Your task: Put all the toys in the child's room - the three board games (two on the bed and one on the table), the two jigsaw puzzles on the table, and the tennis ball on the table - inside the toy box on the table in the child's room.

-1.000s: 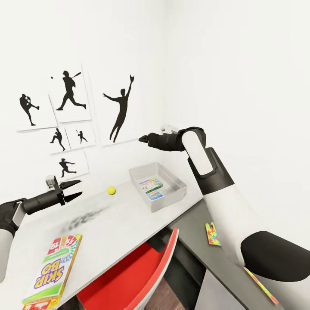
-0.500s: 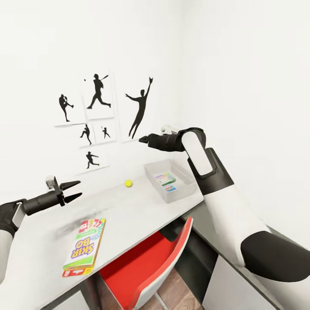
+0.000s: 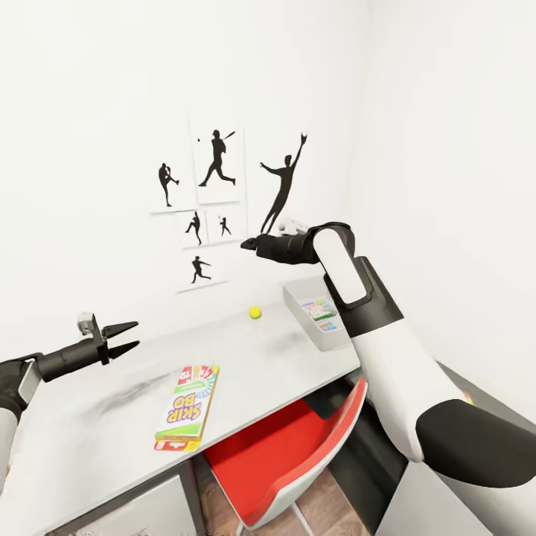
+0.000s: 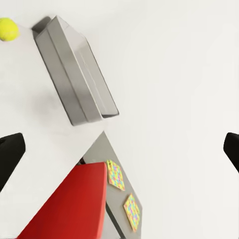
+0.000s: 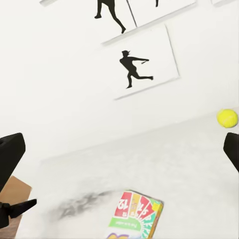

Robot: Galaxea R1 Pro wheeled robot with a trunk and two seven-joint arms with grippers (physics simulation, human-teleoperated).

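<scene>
A green-edged board game (image 3: 187,408) lies flat on the pale grey table (image 3: 89,424), in front of my left gripper (image 3: 123,336), which hovers open and empty above the tabletop. The tennis ball (image 3: 255,312) rests further back, near the wall. The grey toy box (image 3: 324,341) stands at the table's right end with colourful board games (image 3: 318,307) inside. My right gripper (image 3: 249,242) hangs open and empty high above the ball. The left wrist view shows the toy box (image 4: 64,79), the ball (image 4: 7,29) and two jigsaw puzzles (image 4: 115,175) (image 4: 132,211) on the dark cabinet top.
A red chair (image 3: 298,439) is tucked under the table's front edge. Baseball-player silhouettes (image 3: 216,160) hang on the white wall behind the table. The dark cabinet top (image 4: 97,152) joins the table's right end at the room's corner.
The whole picture has slid right, so the camera has turned left. Both arms hold the same pose. The ball, game box and toy box have not moved on the table.
</scene>
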